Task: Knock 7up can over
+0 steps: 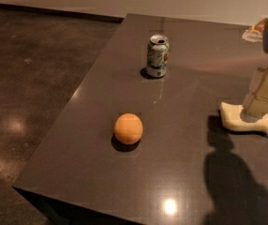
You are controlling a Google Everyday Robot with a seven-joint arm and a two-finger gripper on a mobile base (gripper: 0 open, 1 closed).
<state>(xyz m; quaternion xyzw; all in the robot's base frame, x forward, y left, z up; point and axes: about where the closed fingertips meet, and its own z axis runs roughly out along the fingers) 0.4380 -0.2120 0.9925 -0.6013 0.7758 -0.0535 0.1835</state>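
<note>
The 7up can is a silver-white can with green markings. It stands upright on the dark table, towards the far middle. My gripper hangs at the right edge of the view, pointing down. Its tip is right over a pale yellow sponge and is well clear of it. The gripper is well to the right of the can and nearer to the camera, with bare table between them.
An orange ball lies on the table in front of the can, nearer the camera. The table's left edge runs diagonally, with brown floor beyond it. The arm's shadow falls on the table at the lower right.
</note>
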